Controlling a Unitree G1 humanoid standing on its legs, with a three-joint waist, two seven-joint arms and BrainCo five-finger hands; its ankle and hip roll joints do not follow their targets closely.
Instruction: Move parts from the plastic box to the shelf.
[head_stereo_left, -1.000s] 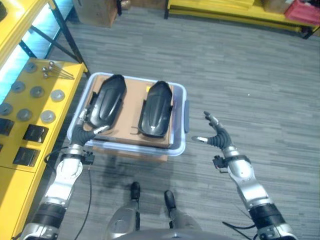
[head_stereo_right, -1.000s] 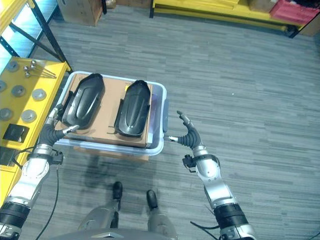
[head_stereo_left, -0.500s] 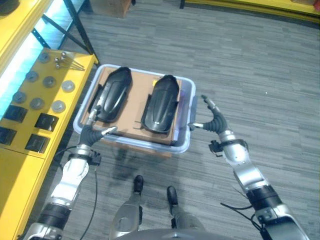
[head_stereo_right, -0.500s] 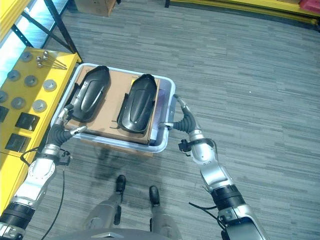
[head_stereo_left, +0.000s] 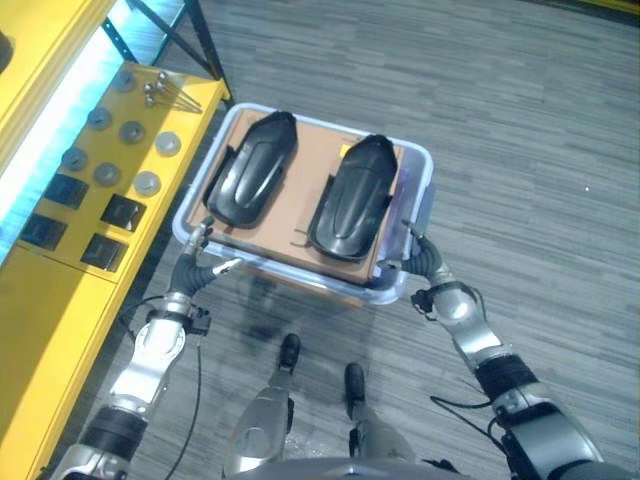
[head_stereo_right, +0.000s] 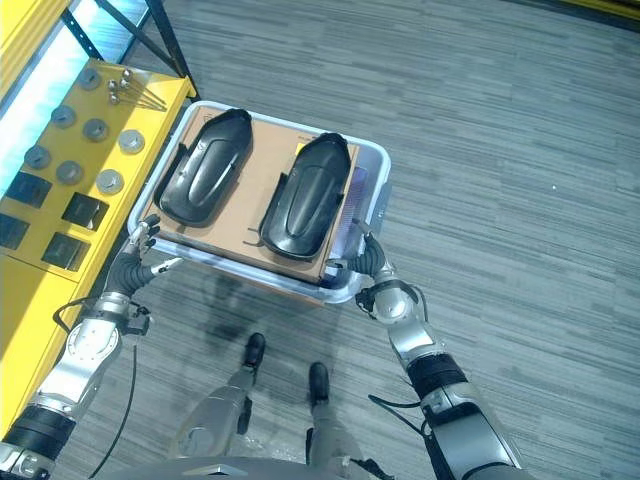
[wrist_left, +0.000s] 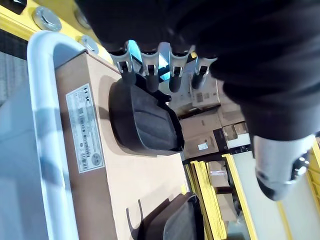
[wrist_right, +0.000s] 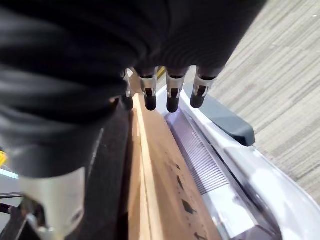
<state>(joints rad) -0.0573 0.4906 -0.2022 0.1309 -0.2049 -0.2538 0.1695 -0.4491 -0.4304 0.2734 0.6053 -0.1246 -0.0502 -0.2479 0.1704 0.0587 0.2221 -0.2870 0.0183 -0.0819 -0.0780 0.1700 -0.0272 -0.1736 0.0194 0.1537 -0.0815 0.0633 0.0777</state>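
The clear plastic box (head_stereo_left: 190, 200) stood on the grey floor in front of the robot, beside the yellow shelf (head_stereo_left: 40, 300) on the robot's left. Inside the box lay a brown cardboard box (head_stereo_left: 300, 205), and on it two black moulded parts rested side by side. The left part (head_stereo_left: 250, 183) was nearer to the shelf and the right part (head_stereo_left: 352, 198) was nearer to the box's right wall, with a bare strip of cardboard between them. Both parts were in the box and no hand held them.

The left hand (head_stereo_left: 197, 262) was at the near left corner of the box, with its fingers spread and loosely straight, the thumb apart from them. In the left wrist view the fingertips (wrist_left: 150, 80) reached over the near end of the left part; I could not tell if they touched it. The right hand (head_stereo_left: 421, 258) was at the near right corner of the box, fingers also straight and apart, close to the rim. In the right wrist view its fingertips (wrist_right: 172, 102) hovered over the edge of the cardboard box, not closed on anything.

On the shelf lay several grey round discs (head_stereo_left: 148, 183), some black square pieces (head_stereo_left: 124, 212) and a few bolts (head_stereo_left: 160, 88)
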